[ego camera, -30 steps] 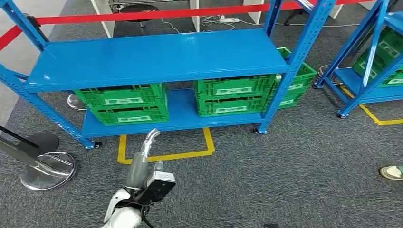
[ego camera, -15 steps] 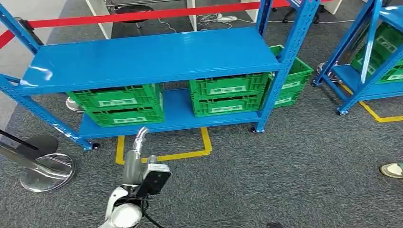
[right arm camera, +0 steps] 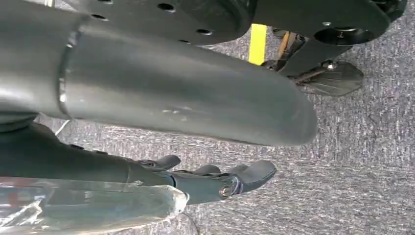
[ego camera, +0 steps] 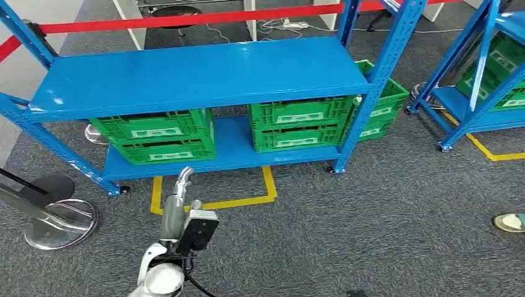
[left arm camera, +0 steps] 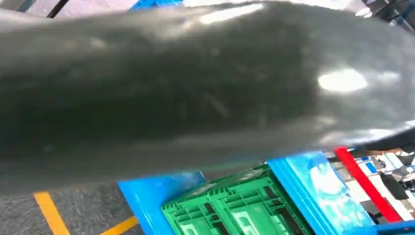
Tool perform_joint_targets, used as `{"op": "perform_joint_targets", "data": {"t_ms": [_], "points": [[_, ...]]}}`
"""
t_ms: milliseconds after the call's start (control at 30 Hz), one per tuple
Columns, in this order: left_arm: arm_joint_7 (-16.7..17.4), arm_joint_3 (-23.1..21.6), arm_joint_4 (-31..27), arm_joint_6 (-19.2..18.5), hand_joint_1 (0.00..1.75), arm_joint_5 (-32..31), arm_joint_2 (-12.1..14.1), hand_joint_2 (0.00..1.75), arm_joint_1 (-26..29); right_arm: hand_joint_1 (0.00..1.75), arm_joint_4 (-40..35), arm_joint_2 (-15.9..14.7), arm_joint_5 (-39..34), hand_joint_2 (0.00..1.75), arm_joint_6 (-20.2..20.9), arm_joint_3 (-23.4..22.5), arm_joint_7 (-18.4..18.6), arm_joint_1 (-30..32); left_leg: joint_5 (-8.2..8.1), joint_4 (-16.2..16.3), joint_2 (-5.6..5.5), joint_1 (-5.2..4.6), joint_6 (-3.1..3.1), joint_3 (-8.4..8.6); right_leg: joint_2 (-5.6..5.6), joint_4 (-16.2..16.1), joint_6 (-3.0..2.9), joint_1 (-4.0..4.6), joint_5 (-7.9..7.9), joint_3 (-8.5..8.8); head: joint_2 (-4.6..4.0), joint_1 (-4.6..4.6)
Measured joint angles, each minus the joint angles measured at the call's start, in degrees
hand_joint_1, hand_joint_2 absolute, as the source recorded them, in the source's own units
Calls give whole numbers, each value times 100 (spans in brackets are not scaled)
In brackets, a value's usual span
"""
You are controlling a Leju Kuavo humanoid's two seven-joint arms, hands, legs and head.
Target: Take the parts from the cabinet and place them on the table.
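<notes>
Grey carpet [ego camera: 347, 235] is spread before a blue rack [ego camera: 198, 74]. Green crates [ego camera: 161, 136], presumably holding the parts, are stowed on its low shelf, far of the left hand [ego camera: 184, 179], whose state cannot be told. The right hand [right arm camera: 215, 181] is hung with fingers loosely extended, holding nothing.

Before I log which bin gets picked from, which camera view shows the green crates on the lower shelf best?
The head view: both pairs of stacked green crates sit in full on the blue rack's lower shelf, labels facing out. The left wrist view shows parts of two crates past the blurred left hand. The right wrist view looks at floor.
</notes>
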Motion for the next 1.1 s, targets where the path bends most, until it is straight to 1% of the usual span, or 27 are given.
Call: {"op": "perform_joint_targets", "data": {"t_ms": [100,133,167,200,233,267,300,333,367,400,433,467,500,533,567,600,633,667,700,767,833,867,900,933,967,1000,1100], "points": [[-2,48,35,-59,0,88,0,0,-22,0,0,2,24,0,7,0,0,-1,-7,16,0,-26,43,-7,0,-18,46,-25,9,10,0,-2],[-2,59,42,-118,0,171,-7,0,-33,0,0,4,40,0,7,0,2,-4,3,-31,0,-34,89,3,0,-71,75,-28,23,39,0,-7],[-9,70,46,-181,0,249,-24,0,-34,0,-2,4,53,0,7,0,2,-2,95,-192,5,29,126,97,-3,-68,98,-11,1,35,0,0],[-22,77,59,-217,0,300,-39,0,-50,0,0,4,59,0,7,0,2,-1,116,-253,27,32,136,146,-16,24,101,-8,-71,-4,0,11],[-28,83,72,-245,0,339,-50,0,-75,0,0,4,59,0,7,2,4,-6,123,-260,26,37,158,149,-11,307,98,-3,-249,-139,0,20],[-39,94,85,-256,0,359,-59,0,-78,0,0,4,61,0,7,2,4,-14,122,-258,27,36,162,145,-11,727,103,-6,-451,-346,0,31],[-52,103,103,-260,0,378,-59,0,-71,0,0,2,68,0,6,2,7,-9,114,-257,30,28,169,145,-11,1188,116,-13,-638,-581,0,18],[-61,114,118,-260,0,405,-61,0,-71,0,0,2,70,0,7,2,11,1,109,-251,33,27,171,143,-15,1511,140,-14,-722,-757,0,24],[-68,129,138,-260,0,411,-61,0,-69,0,0,4,77,0,7,2,20,14,105,-248,31,28,166,148,-17,1556,155,-18,-658,-797,0,24],[-72,138,149,-256,0,413,-63,0,-69,0,0,2,81,0,7,4,28,20,94,-243,26,34,149,152,-22,1333,171,-29,-465,-710,0,24],[-88,149,157,-249,0,413,-66,0,-69,0,0,2,90,0,6,2,35,14,77,-219,22,44,123,154,-32,923,183,-41,-214,-520,0,24],[-92,158,164,-243,0,416,-77,0,-70,0,0,2,92,0,2,2,35,6,48,-181,21,61,84,154,-54,412,196,-54,35,-264,0,22],[-98,169,173,-238,0,422,-85,0,-69,0,0,2,96,0,-2,2,35,-5,4,-129,24,67,31,149,-77,22,216,-62,56,-71,0,29],[-103,180,177,-232,0,429,-92,0,-73,0,0,4,109,0,-2,4,37,-14,-33,-64,20,15,-16,114,-33,-27,135,-26,17,20,0,39],[-105,179,179,-230,0,429,-100,0,-71,0,0,4,114,0,-2,4,37,-15,-22,-66,18,23,-23,108,-19,-14,68,-28,31,-8,0,9],[-105,179,184,-230,0,437,-101,0,-69,0,0,7,125,0,-4,4,44,-11,-44,-56,17,21,-17,111,-25,-21,68,-42,49,-9,0,9],[-105,182,190,-227,0,470,-103,0,-70,0,0,7,127,0,-15,4,53,1,-16,-62,16,23,94,111,-21,-21,66,-32,47,-10,0,9],[-105,190,197,-225,0,485,-101,0,-70,0,0,4,131,0,-18,4,55,10,-23,-63,15,23,160,115,-18,-21,66,-24,47,-10,0,4],[-105,197,201,-225,0,518,-101,0,-71,0,0,4,140,0,-26,7,55,9,-9,-64,12,24,199,114,-13,-21,58,-15,43,-10,0,7],[-105,203,214,-227,0,529,-105,0,-72,0,0,7,149,0,-11,9,55,0,-3,-68,13,26,245,119,-5,-20,29,1,30,-8,0,4],[-105,206,223,-227,0,529,-109,0,-72,0,0,7,151,0,-11,15,55,1,-1,-84,13,35,241,121,-10,-18,-10,20,25,-8,0,7],[-105,208,227,-227,0,529,-109,0,-72,0,0,7,151,0,-13,22,55,1,2,-87,13,41,229,120,-13,-17,-13,27,24,-8,0,4],[-105,212,230,-227,0,531,-109,0,-72,0,0,5,151,0,-15,24,55,0,5,-91,13,49,195,120,-13,-16,-20,37,21,-9,0,9],[-105,214,230,-227,0,531,-109,0,-72,0,0,5,151,0,-18,26,55,-1,2,-98,13,63,105,122,-12,-12,-28,45,17,-9,0,9],[-105,217,232,-225,0,531,-109,0,-72,0,0,7,153,0,-18,26,55,0,0,-102,13,77,-15,125,-12,-8,-35,52,16,-11,0,9],[-105,217,236,-225,0,536,-111,0,-72,0,0,4,153,0,-18,28,55,1,-3,-106,13,89,-109,125,-13,-3,-37,57,15,-14,0,9],[-103,239,249,-289,0,849,-129,0,-71,0,0,7,164,0,-9,33,52,-1,-6,-105,13,90,-119,120,-14,-3,-37,57,15,-12,0,11]]}}
